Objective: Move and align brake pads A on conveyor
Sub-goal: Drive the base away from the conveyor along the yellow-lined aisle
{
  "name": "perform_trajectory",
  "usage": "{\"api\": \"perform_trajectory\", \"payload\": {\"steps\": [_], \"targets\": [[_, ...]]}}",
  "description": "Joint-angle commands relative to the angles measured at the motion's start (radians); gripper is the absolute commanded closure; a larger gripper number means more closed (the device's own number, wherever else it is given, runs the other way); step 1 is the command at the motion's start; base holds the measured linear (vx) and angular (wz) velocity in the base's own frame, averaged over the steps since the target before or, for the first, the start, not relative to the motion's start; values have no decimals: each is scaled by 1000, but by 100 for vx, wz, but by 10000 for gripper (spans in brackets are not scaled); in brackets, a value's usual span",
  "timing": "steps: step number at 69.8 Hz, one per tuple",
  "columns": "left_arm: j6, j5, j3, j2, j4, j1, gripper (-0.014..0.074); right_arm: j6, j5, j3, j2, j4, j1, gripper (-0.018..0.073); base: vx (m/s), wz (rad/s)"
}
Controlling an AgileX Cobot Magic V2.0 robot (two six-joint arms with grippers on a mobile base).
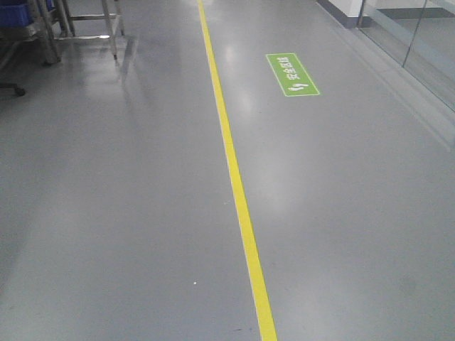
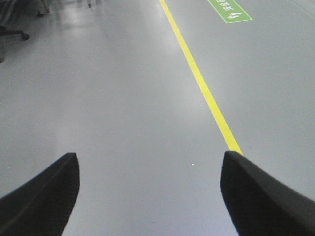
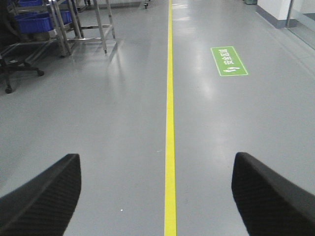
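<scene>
The brake pads A and the conveyor are out of view in every frame. My left gripper (image 2: 149,162) is open, its two black fingers spread wide over bare grey floor with nothing between them. My right gripper (image 3: 156,162) is open too, its fingers far apart above the floor and empty. Neither arm shows in the front view.
A yellow floor line (image 1: 234,177) runs away from me, also visible as the yellow line (image 3: 170,128). A green floor sign (image 1: 292,74) lies right of it. Steel rack legs (image 1: 112,32) and blue bins (image 3: 37,22) stand far left, beside an office-chair base (image 3: 19,73). A glass wall (image 1: 419,42) is at the right.
</scene>
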Motion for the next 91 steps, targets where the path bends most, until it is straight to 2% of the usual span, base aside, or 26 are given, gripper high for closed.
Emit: {"api": "perform_trajectory", "payload": {"steps": [1,42,91], "targets": [[2,-71,-24,10,-1,-2,48,0,-72,-26,14,0,-5,-30,4,-22],[2,-70,-24,10,-1,-2,48,0,-71,-26,14,0,-5,-30,26,-18],[2,-67,-24,10,-1,-2,48,0,-72,-26,14,0,-5,-30,79,9]]}}
